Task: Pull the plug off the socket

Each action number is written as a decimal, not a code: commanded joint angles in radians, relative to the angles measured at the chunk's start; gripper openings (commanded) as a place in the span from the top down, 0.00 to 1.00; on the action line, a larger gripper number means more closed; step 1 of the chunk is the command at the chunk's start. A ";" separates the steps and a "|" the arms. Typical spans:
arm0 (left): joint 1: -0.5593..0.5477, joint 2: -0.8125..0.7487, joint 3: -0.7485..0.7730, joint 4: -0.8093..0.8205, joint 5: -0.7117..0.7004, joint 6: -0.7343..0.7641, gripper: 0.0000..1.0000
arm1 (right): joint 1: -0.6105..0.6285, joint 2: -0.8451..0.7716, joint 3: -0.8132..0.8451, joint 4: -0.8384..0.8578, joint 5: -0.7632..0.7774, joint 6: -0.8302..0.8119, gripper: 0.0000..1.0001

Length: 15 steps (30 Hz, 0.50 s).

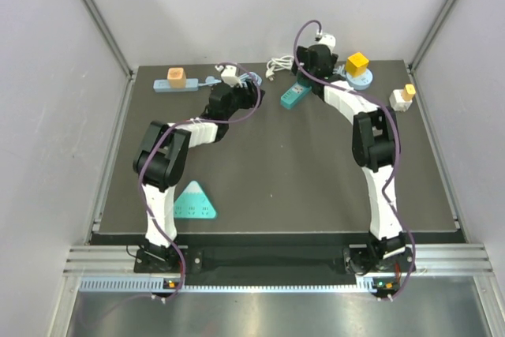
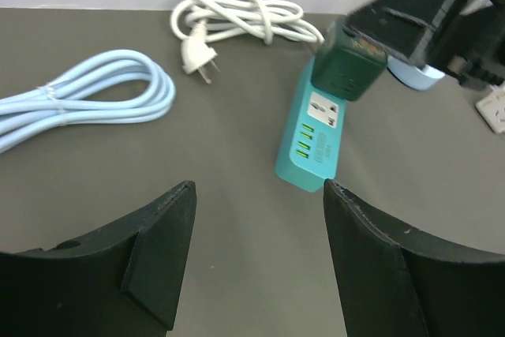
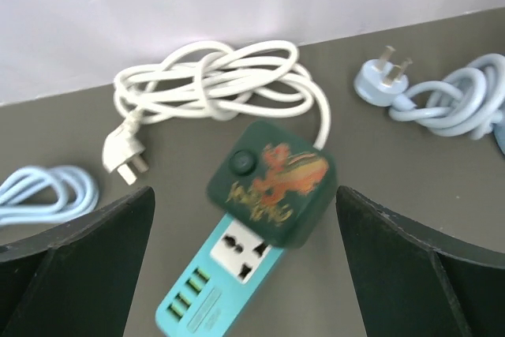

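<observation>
The plug (image 3: 272,179) is a dark green cube with an orange dragon print. It sits on the far end of the socket (image 3: 209,290), a teal power strip lying on the dark table. My right gripper (image 3: 245,191) is open, with one finger on each side of the plug and neither touching it. From the left wrist, the plug (image 2: 347,65) and socket (image 2: 312,144) lie ahead to the right. My left gripper (image 2: 259,189) is open and holds nothing, and its right fingertip is near the strip's near end. From above, the socket (image 1: 293,96) lies between both grippers.
A coiled white cable (image 3: 213,80) lies behind the socket, and a pale blue cable (image 2: 87,96) lies to its left. A pale blue plug (image 3: 379,84) is at the right. An orange block (image 1: 177,78), a yellow cube (image 1: 357,65), a white adapter (image 1: 404,98) and a teal triangle (image 1: 194,201) also sit on the table.
</observation>
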 commanded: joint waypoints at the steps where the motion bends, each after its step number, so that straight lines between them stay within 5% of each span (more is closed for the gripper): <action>1: -0.011 0.013 0.044 -0.006 -0.029 0.053 0.30 | -0.024 0.035 0.088 -0.042 0.049 0.054 0.04; 15: -0.029 0.041 0.071 -0.020 -0.051 0.058 0.30 | 0.021 0.191 0.353 -0.276 0.213 0.203 0.07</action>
